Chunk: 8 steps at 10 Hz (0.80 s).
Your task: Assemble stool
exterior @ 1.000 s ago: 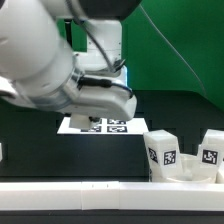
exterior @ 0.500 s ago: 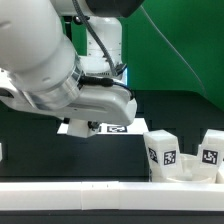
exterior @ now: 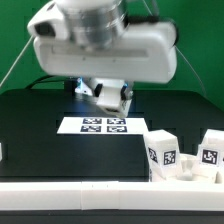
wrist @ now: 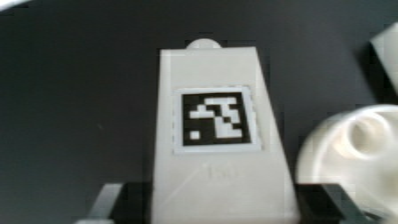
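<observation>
Gripper (wrist: 214, 203) is closed on one stool leg (wrist: 217, 120). Dark fingers (wrist: 112, 204) press both flanks of its near end, with no gap showing. The leg's long axis runs straight out from the jaws, in line with the fingers. Its tag (wrist: 217, 118) faces the wrist camera and its narrow tip points away from the gripper.

The relation that matters: the round seat (wrist: 358, 150) sits just beside the held leg, off one flank near the gripped half and not under the tip. No contact is visible between them, and a round socket can be made out in the wrist view. My read is that the leg has to shift sideways toward the seat and be lined up end-on before it can be inserted.

In the exterior view the gripper (exterior: 107, 96) hangs raised above the black table. The marker board (exterior: 98, 125) is at about 6 o'clock from it. Two legs (exterior: 163, 150) already set in the seat stand at about 4 o'clock, well apart from the gripper and close to the white rail (exterior: 90, 190). The seat can be partly picked out in that view.
</observation>
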Tool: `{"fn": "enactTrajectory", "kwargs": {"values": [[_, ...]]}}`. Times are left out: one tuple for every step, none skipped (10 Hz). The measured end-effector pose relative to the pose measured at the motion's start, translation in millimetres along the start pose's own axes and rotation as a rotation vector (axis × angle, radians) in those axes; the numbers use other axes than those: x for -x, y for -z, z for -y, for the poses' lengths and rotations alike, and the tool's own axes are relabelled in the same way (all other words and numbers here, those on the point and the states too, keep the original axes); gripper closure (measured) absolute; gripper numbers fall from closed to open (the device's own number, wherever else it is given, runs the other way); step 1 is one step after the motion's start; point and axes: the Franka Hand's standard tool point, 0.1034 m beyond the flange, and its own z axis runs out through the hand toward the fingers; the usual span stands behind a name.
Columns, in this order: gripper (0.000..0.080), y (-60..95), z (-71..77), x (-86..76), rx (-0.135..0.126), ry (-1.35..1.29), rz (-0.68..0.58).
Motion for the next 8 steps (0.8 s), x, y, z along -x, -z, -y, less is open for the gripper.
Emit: {"fn": "enactTrajectory", "kwargs": {"values": [[0.0461, -1.0, 1.3, -2.3, -0.007, 0.001, -0.056], [0.0461, 0.9, 5.4, -6.4, -0.017, 0.008, -0.138], [0.0461, 0.8, 9.0, -6.6, -0.023, 0.016, -0.196], [0.0461, 3.4, 21.9, -5.1, -0.035, 0.024, -0.304], [0.0461, 4.3, 36.0, 6.1, -0.05, 0.022, -0.366], [0.0461, 6.2, 46.2, 10.6, -0.062, 0.026, -0.419], [0.0461, 5.3, 47.5, 6.5, -0.069, 0.033, -0.497], [0.0461, 2.8, 48.3, 6.4, -0.071, 0.036, -0.535]]}}
